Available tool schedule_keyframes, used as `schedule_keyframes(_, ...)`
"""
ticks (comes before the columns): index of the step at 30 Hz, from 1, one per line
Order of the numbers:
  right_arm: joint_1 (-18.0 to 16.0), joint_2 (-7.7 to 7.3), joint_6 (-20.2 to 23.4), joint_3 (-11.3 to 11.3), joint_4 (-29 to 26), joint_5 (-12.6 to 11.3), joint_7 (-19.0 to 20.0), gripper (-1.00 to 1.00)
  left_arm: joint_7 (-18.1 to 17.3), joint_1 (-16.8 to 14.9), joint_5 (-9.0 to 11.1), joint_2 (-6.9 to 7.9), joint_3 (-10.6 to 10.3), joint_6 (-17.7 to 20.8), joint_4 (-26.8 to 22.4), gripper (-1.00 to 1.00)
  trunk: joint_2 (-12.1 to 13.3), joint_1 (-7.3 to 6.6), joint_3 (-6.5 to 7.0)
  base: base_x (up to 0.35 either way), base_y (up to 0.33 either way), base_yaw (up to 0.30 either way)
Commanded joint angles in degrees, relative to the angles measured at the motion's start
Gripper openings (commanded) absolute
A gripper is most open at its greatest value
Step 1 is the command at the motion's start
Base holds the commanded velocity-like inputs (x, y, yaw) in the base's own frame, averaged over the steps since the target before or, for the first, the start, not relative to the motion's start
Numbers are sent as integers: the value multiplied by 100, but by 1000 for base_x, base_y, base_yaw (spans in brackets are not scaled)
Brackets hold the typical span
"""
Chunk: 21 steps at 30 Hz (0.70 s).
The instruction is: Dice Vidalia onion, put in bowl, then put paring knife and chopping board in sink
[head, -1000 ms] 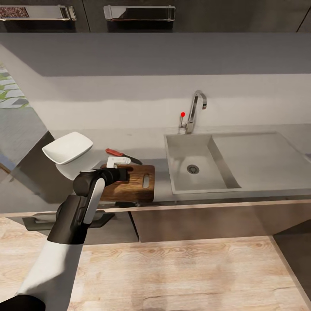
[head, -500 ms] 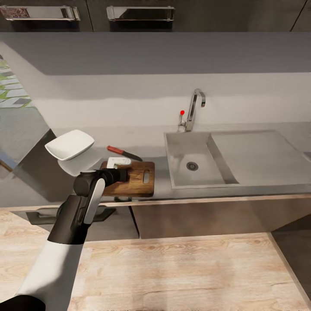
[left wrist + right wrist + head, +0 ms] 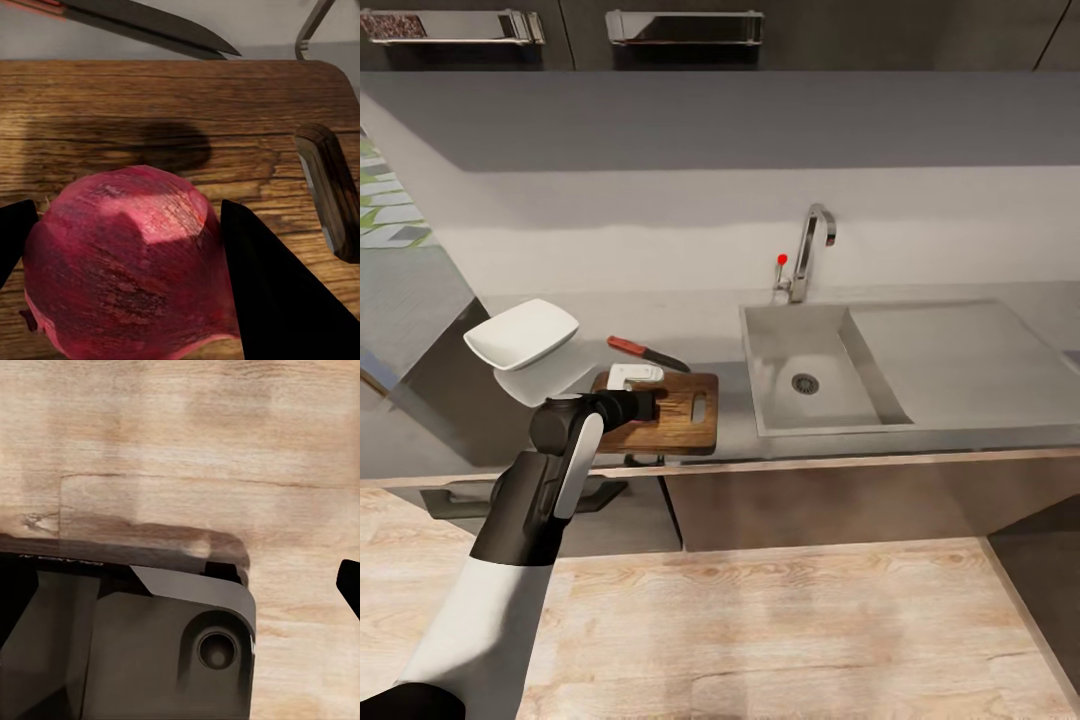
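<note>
The left gripper (image 3: 124, 247) clasps the onion (image 3: 127, 262) (reddish-purple here) above the chopping board (image 3: 180, 112). It looks firm, round and papery-skinned, probably slippery, so gripping across its widest part suits it. The right gripper's state I cannot tell.

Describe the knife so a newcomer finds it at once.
Start at the sink with its chrome tap, then go left along the countertop to the brown chopping board. The knife lies on the counter just behind the board, toward the wall. Its red handle and dark pointed blade set it apart from the white bowl further left.
</note>
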Motion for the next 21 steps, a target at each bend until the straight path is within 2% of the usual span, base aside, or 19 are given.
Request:
schedule_keyframes(1, -4, 2, -21, 41, 7, -40, -3, 100, 27, -4, 38, 0, -1, 22, -5, -100, -6, 1, -9, 21, 0, 0)
schedule_keyframes(9, -4, 4, -21, 41, 7, -39, -3, 100, 25, -4, 38, 0, -1, 22, -5, -100, -6, 1, -14, 138, 0, 0)
schedule_keyframes(21, -4, 4, -21, 41, 7, -36, -3, 100, 27, -4, 35, 0, -1, 24, -6, -100, -6, 1, -14, 9, 0, 0)
